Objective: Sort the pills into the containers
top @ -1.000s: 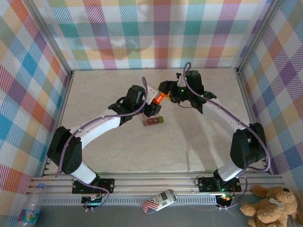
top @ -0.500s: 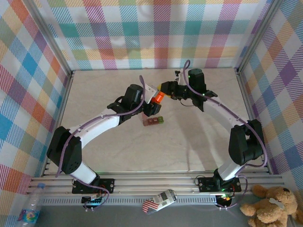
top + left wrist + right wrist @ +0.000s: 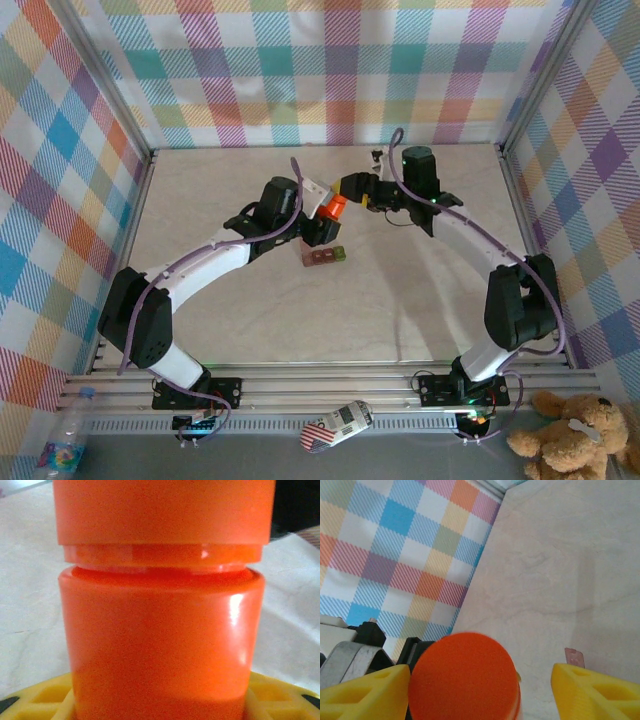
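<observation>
Two yellow fingers (image 3: 592, 692) of the right gripper (image 3: 347, 192) stand wide apart on either side of a round orange cap (image 3: 465, 675). One finger is close against the cap's edge and the other is well clear of it, so nothing is gripped there. That cap tops the orange bottle (image 3: 160, 645), which the left gripper (image 3: 322, 212) holds around its body, jaws closed partway on it. The bottle's long axis is tilted, with the capped end pointing away from the left wrist and straight toward the right gripper, which faces it end-on. The coming move probably turns on this: the right jaws need only close in along their own line to take the cap, while the left arm keeps the body fixed.

Farther out, the containers (image 3: 324, 257) lie on the table (image 3: 420, 290) just to the near side of the left gripper, almost under the bottle. The short strip runs left to right, with its green compartment at the right end. The left arm is nearer to it. What the compartments hold is too small to tell.
</observation>
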`<state>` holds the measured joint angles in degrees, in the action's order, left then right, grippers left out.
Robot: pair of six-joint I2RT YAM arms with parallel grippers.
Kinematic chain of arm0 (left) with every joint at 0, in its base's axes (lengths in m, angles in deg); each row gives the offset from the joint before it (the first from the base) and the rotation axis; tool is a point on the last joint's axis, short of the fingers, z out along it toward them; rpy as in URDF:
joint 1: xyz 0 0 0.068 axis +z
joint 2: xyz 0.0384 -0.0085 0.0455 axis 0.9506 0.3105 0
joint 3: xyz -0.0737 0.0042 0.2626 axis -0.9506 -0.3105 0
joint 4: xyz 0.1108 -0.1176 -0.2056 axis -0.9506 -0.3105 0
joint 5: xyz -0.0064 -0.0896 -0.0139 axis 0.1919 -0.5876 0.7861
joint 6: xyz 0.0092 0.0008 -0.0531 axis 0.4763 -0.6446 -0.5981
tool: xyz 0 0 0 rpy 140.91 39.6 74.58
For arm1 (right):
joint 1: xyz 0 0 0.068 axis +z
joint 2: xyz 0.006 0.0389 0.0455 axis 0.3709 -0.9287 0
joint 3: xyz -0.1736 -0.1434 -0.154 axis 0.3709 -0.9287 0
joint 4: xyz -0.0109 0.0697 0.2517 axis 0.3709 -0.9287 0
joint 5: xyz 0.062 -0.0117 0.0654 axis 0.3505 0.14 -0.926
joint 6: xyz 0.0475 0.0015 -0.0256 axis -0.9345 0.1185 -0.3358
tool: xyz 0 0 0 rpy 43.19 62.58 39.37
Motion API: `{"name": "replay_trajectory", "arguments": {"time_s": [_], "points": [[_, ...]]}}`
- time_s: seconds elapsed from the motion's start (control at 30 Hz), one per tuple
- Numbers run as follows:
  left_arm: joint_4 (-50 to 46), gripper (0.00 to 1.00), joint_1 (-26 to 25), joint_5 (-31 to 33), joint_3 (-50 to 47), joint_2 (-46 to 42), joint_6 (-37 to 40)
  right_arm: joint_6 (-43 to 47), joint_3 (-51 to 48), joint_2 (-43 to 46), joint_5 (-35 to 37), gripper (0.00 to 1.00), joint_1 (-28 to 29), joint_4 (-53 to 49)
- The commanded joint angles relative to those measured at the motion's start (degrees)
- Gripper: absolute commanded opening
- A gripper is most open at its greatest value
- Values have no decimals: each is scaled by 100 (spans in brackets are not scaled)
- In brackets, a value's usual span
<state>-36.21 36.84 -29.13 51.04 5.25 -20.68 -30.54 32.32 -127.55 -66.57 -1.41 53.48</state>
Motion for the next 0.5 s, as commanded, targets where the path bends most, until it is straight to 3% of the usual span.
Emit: {"name": "replay_trajectory", "arguments": {"time_s": [0.0,0.2,0.47], "points": [[353,0,-16,702,-94,-319,158,-1111,-242,423,898,74,-88,134],[571,0,-113,1232,-251,-336,396,-1670,-363,590,1422,75,73,-34],[600,0,-193,1195,-221,-284,494,-1634,-56,294,1394,74,421,-6]]}}
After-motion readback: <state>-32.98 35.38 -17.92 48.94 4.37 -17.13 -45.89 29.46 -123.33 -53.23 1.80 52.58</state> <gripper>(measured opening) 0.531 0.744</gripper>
